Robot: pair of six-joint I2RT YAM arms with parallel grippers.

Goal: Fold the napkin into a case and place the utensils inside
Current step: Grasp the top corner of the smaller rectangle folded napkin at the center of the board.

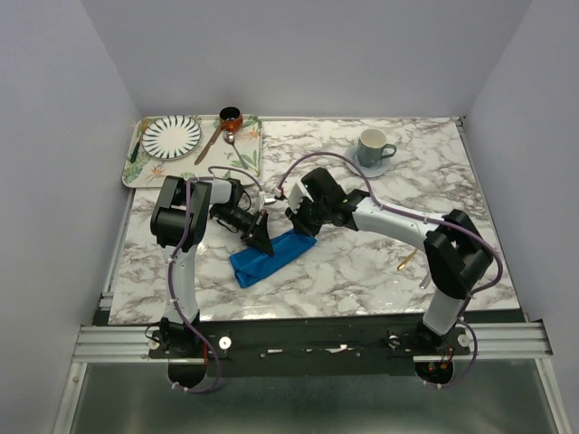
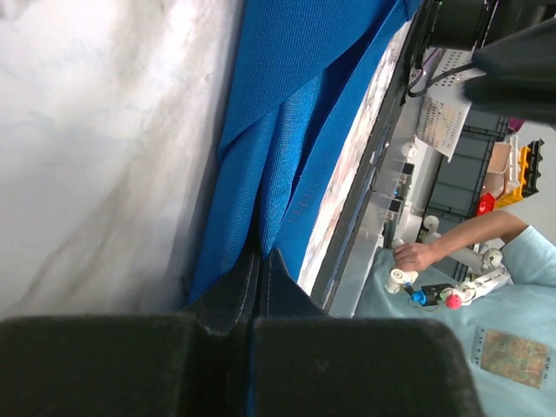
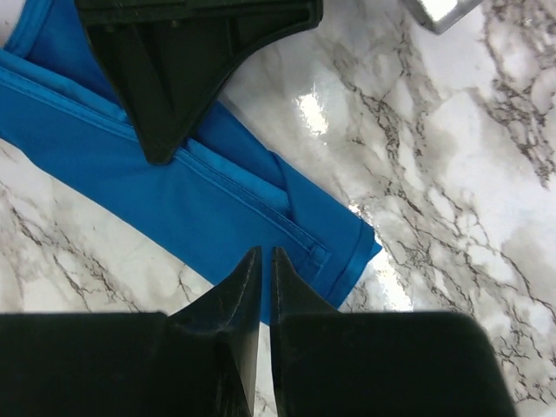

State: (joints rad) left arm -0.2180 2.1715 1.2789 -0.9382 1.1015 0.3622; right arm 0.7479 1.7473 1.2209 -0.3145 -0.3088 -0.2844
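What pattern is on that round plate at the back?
The plate has dark stripes radiating on white; the top view shows it best.

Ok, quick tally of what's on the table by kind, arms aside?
napkin: 1
spoons: 2, the gold spoon and the brown-handled spoon
tray: 1
plate: 1
pot: 1
mug: 1
saucer: 1
other utensils: 2, the dark-handled one and the silver one
Total: 10 that I can make out.
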